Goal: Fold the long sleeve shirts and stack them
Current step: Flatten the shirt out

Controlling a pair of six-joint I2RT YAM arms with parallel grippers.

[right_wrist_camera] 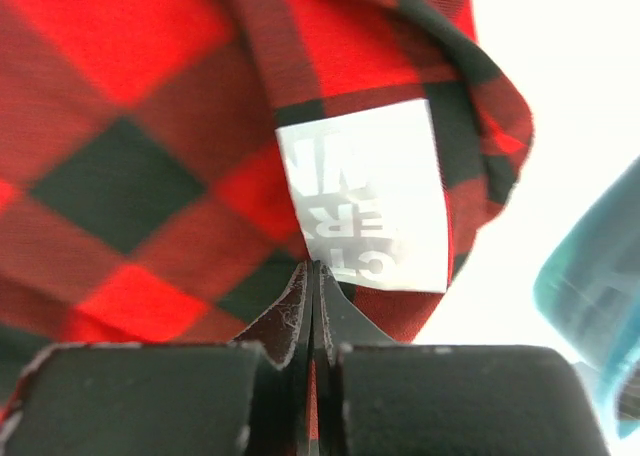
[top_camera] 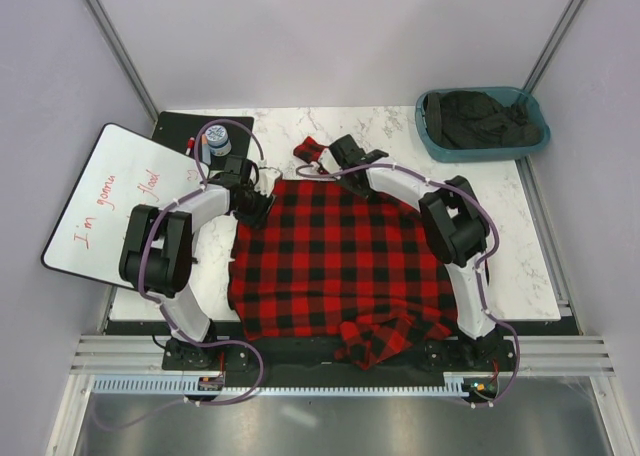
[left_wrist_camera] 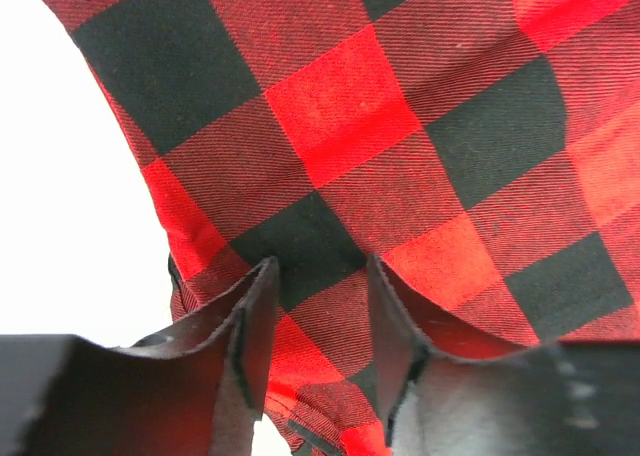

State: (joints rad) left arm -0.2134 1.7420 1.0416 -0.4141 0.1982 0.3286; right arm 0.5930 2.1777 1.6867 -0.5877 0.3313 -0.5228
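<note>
A red-and-black checked shirt (top_camera: 340, 256) lies spread over the middle of the white marble table (top_camera: 530, 246). Its near edge is bunched in a rumpled fold at the table's front, between the two arm bases.

The left end effector (top_camera: 258, 204) sits at the shirt's far left corner. In the left wrist view its fingers (left_wrist_camera: 255, 316) stand spread, with checked cloth showing in the gap between them, and the curved edge of the shirt runs just to their left over the white table.

The right end effector (top_camera: 325, 158) is at the far edge of the shirt, where a bit of cloth is drawn up away from the rest. In the right wrist view its fingers are pressed together, pinching the shirt just below the white label (right_wrist_camera: 365, 191), and a thin line of red shows between them.

A teal basket (top_camera: 432, 141) holding dark clothes (top_camera: 485, 121) stands at the far right corner. A whiteboard (top_camera: 100, 196) with red writing lies tilted off the left side.
</note>
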